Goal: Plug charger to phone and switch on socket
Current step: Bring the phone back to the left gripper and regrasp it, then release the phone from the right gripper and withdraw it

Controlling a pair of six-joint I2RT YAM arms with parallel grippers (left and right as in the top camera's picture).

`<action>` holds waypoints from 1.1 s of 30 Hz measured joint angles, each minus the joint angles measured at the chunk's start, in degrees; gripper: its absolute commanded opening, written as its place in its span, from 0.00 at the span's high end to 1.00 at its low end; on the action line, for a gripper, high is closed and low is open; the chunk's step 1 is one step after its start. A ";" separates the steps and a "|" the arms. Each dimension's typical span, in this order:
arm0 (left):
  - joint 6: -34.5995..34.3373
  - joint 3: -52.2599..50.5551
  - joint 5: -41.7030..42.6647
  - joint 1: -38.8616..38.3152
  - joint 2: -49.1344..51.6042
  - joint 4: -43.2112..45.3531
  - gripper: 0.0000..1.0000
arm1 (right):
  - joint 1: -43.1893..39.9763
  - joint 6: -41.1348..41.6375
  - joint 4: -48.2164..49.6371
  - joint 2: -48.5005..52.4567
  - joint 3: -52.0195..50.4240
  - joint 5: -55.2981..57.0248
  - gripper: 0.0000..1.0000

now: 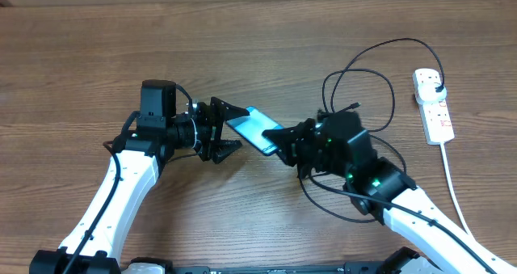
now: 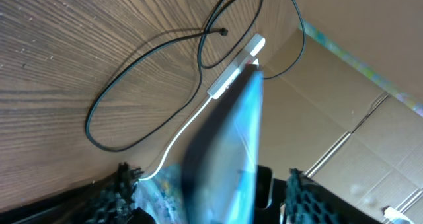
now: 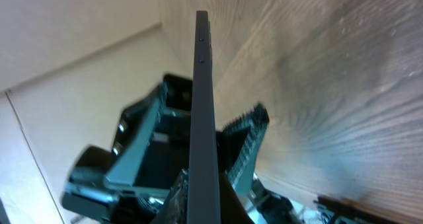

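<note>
gripping the phone point(image 1: 252, 128) by its right end, your right gripper point(image 1: 279, 142) is clamped on it and holds it up off the table point(image 1: 81, 48), tilted, between the two arms. the right wrist view shows it edge-on, thin and straight. your left gripper point(image 1: 234, 128) is spread wide, with its fingers point(image 2: 122, 187) on either side of the phone's other end, not touching it as far as the left wrist view shows.

handling: the phone is rigid, flat and probably light, but the glass face and smooth edges mean it can slip or twist in a two-finger pinch. clamp across the flat faces or long edges and stay off the port end. can't tell from these views which end has the port.

the charger point(image 1: 404, 40) is a thin floppy cable lying in loops on the table right of the phone. its connector tip point(image 1: 355, 106) is free, near your right arm and apart from the phone. the cable won't hold a pose, so pinch just behind the tip on the stiff connector body. its plug point(image 1: 437, 86) looks seated in the power strip point(image 1: 436, 116) at far right. the switch state is too small to tell.
</note>
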 measured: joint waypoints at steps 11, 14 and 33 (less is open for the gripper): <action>-4.28 -0.02 0.15 0.00 0.00 -0.07 0.66 | 3.82 5.33 3.58 3.78 0.00 2.97 0.96; -4.83 -0.04 0.00 0.00 0.00 -0.20 0.74 | 3.91 7.39 4.02 3.87 0.00 3.41 0.96; -6.36 -0.31 -2.08 -0.02 0.02 0.04 0.96 | 4.66 10.62 7.28 4.61 -0.07 -0.52 0.56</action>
